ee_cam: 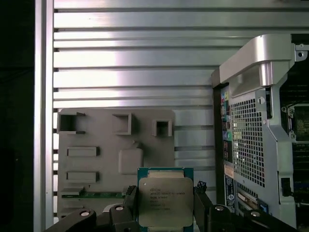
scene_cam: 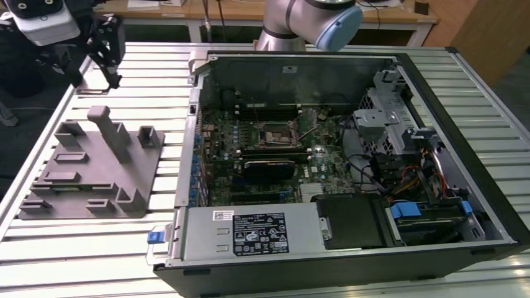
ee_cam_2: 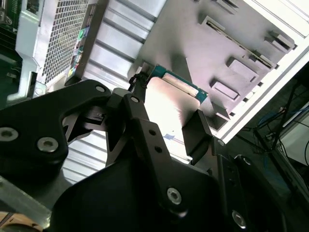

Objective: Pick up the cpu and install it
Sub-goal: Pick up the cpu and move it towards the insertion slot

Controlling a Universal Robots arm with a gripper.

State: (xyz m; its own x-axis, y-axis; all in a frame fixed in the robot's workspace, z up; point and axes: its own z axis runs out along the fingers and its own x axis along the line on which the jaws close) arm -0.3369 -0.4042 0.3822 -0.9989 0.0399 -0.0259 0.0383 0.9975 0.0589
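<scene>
Cpu (ee_cam: 165, 200) between jaws of claw (ee_cam: 165, 207)

Finds the holder (scene_cam: 87, 167) on the desk (scene_cam: 157, 81) at nine o'clock of the computer case (scene_cam: 290, 71) in the exterior view, just beside it, not touching. Finds the gripper (scene_cam: 95, 59) at twelve o'clock of the holder, above the desk, cpu (ee_cam: 165, 201) between the jaws.

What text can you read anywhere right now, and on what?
The cpu, held in the claw: lines of print on its metal top, too small to read.
Power supply label: print too small to read.
Small white label on the case wall: too small to read.
Nothing can be quoted.
</scene>
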